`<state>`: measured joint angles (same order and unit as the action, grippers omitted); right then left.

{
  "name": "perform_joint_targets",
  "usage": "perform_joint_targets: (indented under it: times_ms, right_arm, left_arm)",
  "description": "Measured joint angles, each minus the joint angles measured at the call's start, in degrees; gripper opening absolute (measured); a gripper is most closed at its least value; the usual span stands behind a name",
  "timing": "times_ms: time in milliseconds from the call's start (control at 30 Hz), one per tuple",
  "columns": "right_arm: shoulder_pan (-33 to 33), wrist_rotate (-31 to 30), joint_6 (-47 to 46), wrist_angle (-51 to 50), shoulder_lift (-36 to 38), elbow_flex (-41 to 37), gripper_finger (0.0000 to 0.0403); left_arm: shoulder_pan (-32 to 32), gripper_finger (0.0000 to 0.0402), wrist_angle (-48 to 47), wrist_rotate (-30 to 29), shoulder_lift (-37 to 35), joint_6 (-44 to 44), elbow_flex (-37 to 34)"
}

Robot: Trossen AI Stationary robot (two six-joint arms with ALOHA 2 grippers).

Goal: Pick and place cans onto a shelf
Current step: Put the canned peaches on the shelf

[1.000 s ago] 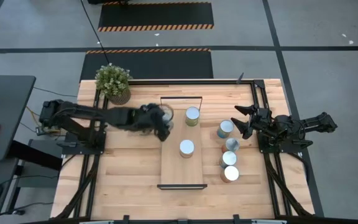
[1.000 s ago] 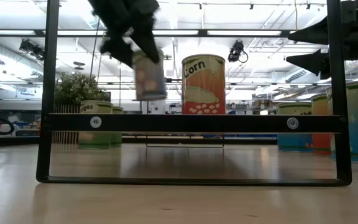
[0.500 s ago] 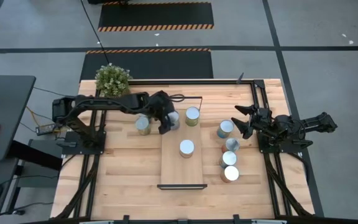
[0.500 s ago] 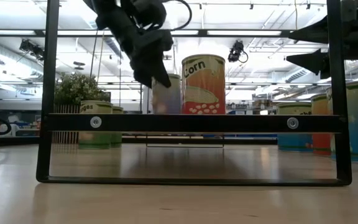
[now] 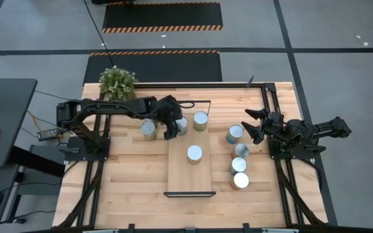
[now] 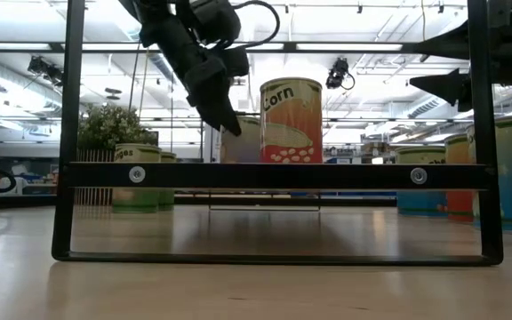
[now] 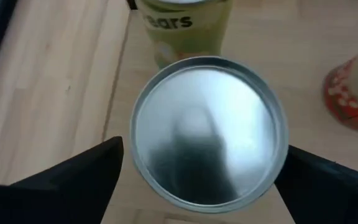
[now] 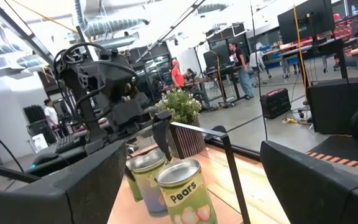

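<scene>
My left gripper (image 5: 171, 127) hangs over the far end of the light-wood shelf (image 5: 190, 176), open. Its fingers (image 7: 86, 177) stand on either side of a silver-topped can (image 7: 207, 127) that stands upright on the shelf (image 6: 245, 140). A strip of wood shows between one finger and the can's rim. A Pears can (image 5: 201, 120) and a Corn can (image 5: 194, 154) also stand on the shelf. My right gripper (image 5: 250, 126) waits open at the table's right, beside a blue can (image 5: 235, 134).
One can (image 5: 149, 130) stands on the table left of the shelf, and four stand in a row to its right. A potted plant (image 5: 117, 85) stands at the far left corner. Dark frame rails (image 5: 267, 97) run along the table's sides.
My left gripper has carried the can from the air down toward the table's far edge and set it on the shelf's far end, left of the Pears can. The can now stands upright on its base, and the gripper stays over it.
</scene>
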<state>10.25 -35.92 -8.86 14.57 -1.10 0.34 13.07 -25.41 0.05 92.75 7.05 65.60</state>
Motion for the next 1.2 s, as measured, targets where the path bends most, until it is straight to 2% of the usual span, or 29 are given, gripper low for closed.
perform_joint_targets:
  times_ms: [500, 700, 833, 1000, 1200]
  right_arm:
    - [0.0, 0.0, 0.0, 0.0, 0.0, 0.0, 0.0378]
    - [0.0, 0.0, 0.0, 0.0, 0.0, 0.0, 0.0378]
    - [0.0, 0.0, 0.0, 0.2, 0.0, 0.0, 0.0378]
    - [0.0, 0.0, 0.0, 0.4, 0.0, 0.0, 0.0378]
    - [0.0, 0.0, 0.0, 0.4, 0.0, 0.0, 0.0378]
  left_arm:
    - [-8.3, 0.0390, -0.3, -22.5, -1.1, 10.3, 0.1]
    - [-9.8, 0.0390, -3.7, -28.0, -2.2, 10.3, 0.0]
    - [-10.5, 0.0390, -4.0, -34.3, -2.3, 10.2, 0.0]
    - [-10.4, 0.0390, -4.0, -37.9, -2.3, 10.1, 0.0]
    - [-10.4, 0.0390, -4.0, -42.7, -2.3, 3.0, 0.0]
